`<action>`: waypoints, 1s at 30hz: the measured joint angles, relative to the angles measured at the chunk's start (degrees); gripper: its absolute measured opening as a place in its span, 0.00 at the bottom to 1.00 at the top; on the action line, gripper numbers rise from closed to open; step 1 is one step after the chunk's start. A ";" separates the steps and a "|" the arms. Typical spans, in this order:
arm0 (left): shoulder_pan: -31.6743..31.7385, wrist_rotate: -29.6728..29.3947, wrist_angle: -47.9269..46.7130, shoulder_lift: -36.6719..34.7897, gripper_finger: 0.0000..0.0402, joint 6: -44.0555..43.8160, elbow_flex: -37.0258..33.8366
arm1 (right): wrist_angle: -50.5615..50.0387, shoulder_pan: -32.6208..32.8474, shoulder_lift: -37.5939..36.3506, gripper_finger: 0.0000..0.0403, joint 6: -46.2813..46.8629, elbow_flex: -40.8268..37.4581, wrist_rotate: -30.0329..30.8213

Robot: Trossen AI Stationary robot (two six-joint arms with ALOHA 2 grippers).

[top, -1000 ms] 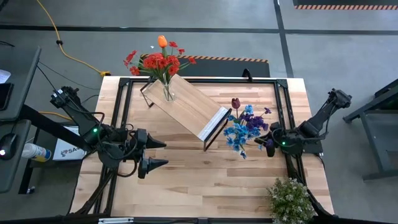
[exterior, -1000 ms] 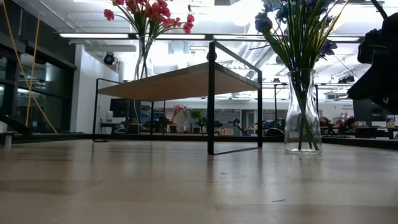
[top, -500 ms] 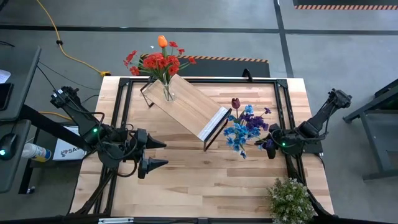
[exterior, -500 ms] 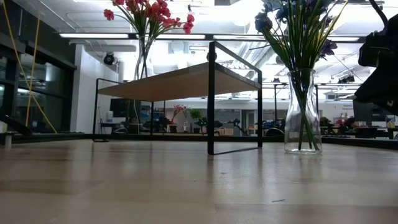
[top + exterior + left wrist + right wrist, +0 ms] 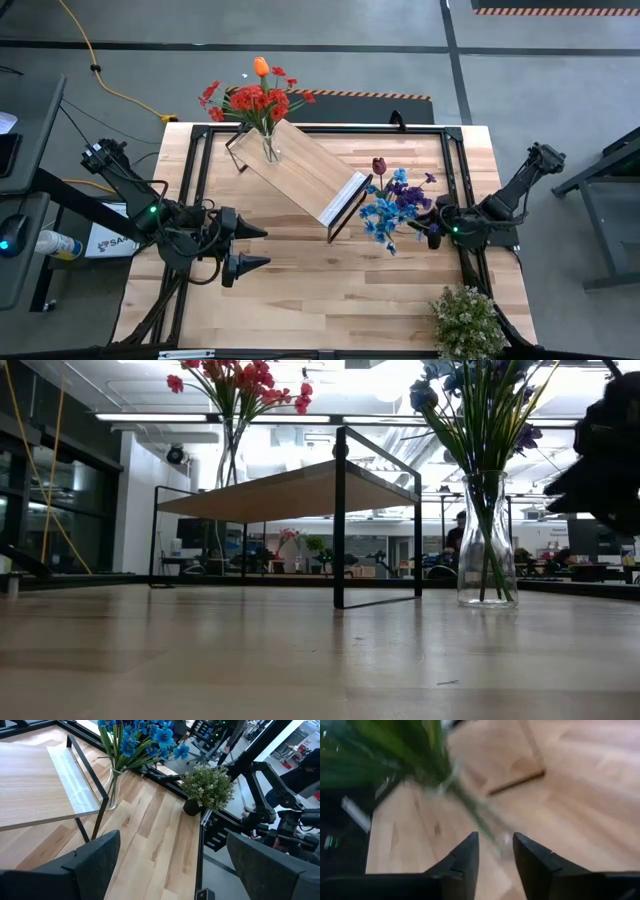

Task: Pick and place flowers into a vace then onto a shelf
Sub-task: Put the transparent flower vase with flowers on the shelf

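The light-wood shelf (image 5: 305,175) stands aslant in the middle of the table. On its far corner a glass vase (image 5: 271,150) holds red flowers (image 5: 255,100) and an orange tulip (image 5: 261,67). A second glass vase (image 5: 487,550) rests by its base on the table to the shelf's right. It holds blue and purple flowers (image 5: 390,210) and a dark red rose (image 5: 379,165). My right gripper (image 5: 495,842) is just right of this vase (image 5: 428,230), its fingers a little apart. My left gripper (image 5: 263,248) waits open near the table's left side. My right gripper's fingertips (image 5: 470,845) point at the blurred glass and green stems (image 5: 485,822) of the second vase, slanting down from the table's right. I cannot tell whether they touch the glass.
A bushy pale green plant (image 5: 467,320) in a dark pot stands at the near right corner. A black metal frame (image 5: 195,170) runs along the table's edges. Bare tabletop lies in front of the shelf (image 5: 330,280). A person (image 5: 458,530) shows far off in the room.
My right gripper has turned a little where it stands beside the second vase. The vase and its flowers have kept still.
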 joint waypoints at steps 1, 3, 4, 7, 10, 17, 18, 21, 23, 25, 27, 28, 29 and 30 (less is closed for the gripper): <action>0.00 0.00 0.00 0.00 0.99 -0.02 0.00 | 0.54 -0.04 0.00 0.32 -0.68 0.00 1.25; 0.00 0.00 0.00 0.00 0.99 -0.11 0.00 | 1.35 -0.02 0.00 0.37 -2.12 0.00 1.49; 0.01 0.02 0.00 0.00 0.99 -0.11 0.00 | 1.31 -0.02 0.00 0.39 -2.39 0.00 0.73; 0.00 0.02 0.00 0.00 0.99 -0.11 0.00 | 0.90 -0.02 0.00 0.46 -2.53 0.00 -1.51; 0.02 0.02 -0.05 0.00 0.99 -0.11 0.00 | 0.46 -0.02 0.02 0.52 -2.57 0.00 -2.17; 0.00 0.02 -0.24 0.00 0.99 -0.11 0.00 | 0.46 -0.02 0.00 0.72 -2.56 0.00 -2.12; 0.01 0.02 -0.24 0.00 0.99 -0.11 0.00 | 0.48 -0.02 0.00 0.76 -2.56 0.00 -2.58; 0.01 0.02 -0.24 0.00 0.99 -0.11 0.00 | 0.48 -0.02 0.00 0.86 -2.56 0.00 -4.20; 0.01 0.02 -0.38 0.00 0.99 -0.11 0.00 | 0.47 -0.02 0.00 0.93 -2.57 0.00 -5.32; 0.00 0.02 -0.68 0.00 0.99 -0.09 0.00 | 0.48 -0.02 0.00 0.98 -2.60 0.00 -5.75; 0.00 0.02 -0.64 0.00 0.99 0.20 0.00 | 0.48 -0.02 0.00 0.97 -3.23 0.00 -5.67; 0.02 0.02 -0.66 0.00 0.99 0.28 0.00 | 0.48 -0.02 0.00 0.96 -3.94 0.00 -5.43; 0.01 0.02 -0.65 0.00 0.99 0.29 0.00 | 0.48 -0.02 0.00 0.94 -4.48 0.00 -5.35; 0.00 0.02 -0.65 0.00 0.99 0.29 0.00 | 0.48 -0.02 0.00 0.93 -4.97 0.00 -5.43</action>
